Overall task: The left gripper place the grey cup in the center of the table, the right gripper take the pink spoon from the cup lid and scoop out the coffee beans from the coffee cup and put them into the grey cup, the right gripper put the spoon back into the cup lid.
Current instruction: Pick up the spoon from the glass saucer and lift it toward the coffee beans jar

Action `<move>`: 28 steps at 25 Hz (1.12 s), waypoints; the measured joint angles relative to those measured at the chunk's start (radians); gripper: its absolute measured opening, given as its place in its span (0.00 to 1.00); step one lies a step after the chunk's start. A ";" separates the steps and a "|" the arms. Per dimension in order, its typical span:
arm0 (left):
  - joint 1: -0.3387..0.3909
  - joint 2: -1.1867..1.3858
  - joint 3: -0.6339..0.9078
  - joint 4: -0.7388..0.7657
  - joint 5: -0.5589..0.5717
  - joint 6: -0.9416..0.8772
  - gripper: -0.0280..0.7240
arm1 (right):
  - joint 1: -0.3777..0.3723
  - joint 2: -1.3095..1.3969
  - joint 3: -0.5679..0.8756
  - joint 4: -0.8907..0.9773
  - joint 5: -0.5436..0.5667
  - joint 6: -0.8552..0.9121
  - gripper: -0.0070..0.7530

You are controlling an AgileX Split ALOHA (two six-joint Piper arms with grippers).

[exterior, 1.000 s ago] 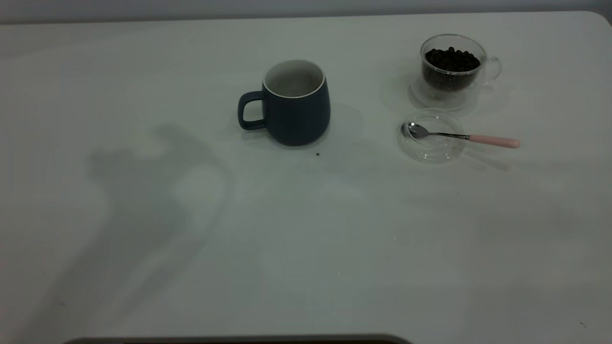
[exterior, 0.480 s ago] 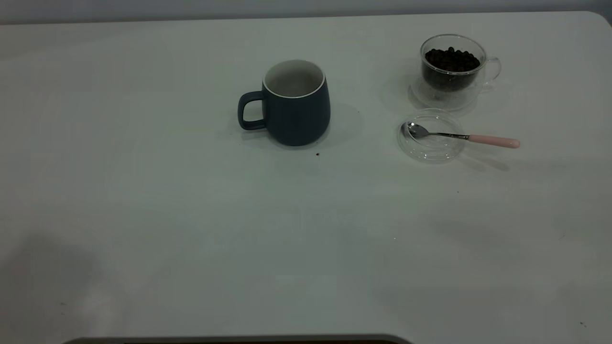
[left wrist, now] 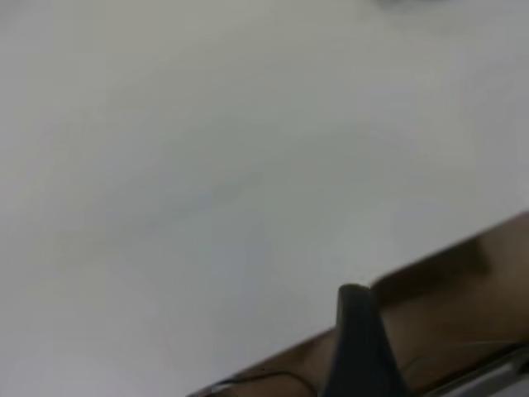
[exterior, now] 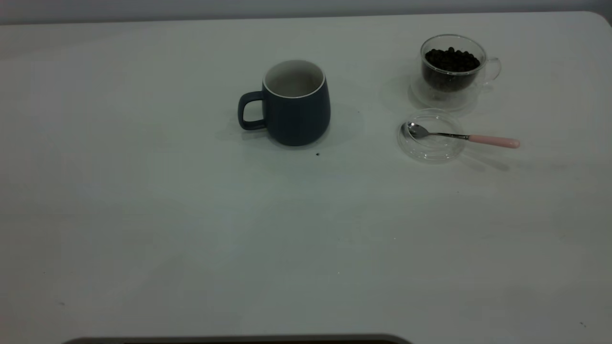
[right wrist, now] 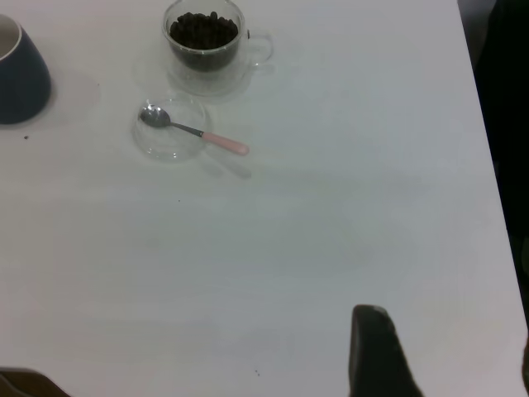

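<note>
The grey cup [exterior: 296,110] stands upright near the middle of the white table [exterior: 306,239], handle toward the left, and shows white inside. The clear coffee cup [exterior: 452,71] with dark coffee beans [exterior: 452,59] stands at the far right. In front of it lies the cup lid [exterior: 430,145], with the pink spoon [exterior: 464,137] resting in it, bowl inside and handle over the rim to the right. No gripper shows in the exterior view. My right gripper [right wrist: 376,356] hangs high above the table's near right part, far from the spoon [right wrist: 198,132]. My left gripper [left wrist: 357,347] is over the table's edge.
The right wrist view takes in the coffee cup [right wrist: 204,45], the lid [right wrist: 169,141] and part of the grey cup [right wrist: 16,74], with the table's right edge beyond. A tiny dark speck [exterior: 317,154] lies just in front of the grey cup. Brown ground shows past the table edge [left wrist: 430,265].
A large arm shadow on the left of the table one second ago shrank to the near left corner and is now gone. The cups, lid and spoon have not moved.
</note>
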 joint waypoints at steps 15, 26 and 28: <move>0.000 -0.220 0.175 -0.102 -0.030 -0.002 0.79 | 0.000 0.000 0.000 0.000 0.000 0.000 0.60; 0.138 -0.220 0.175 -0.102 -0.032 -0.002 0.79 | 0.000 0.000 0.000 0.000 0.000 0.000 0.60; 0.215 -0.220 0.175 -0.102 -0.033 0.000 0.79 | 0.000 0.000 0.000 0.000 0.000 0.000 0.60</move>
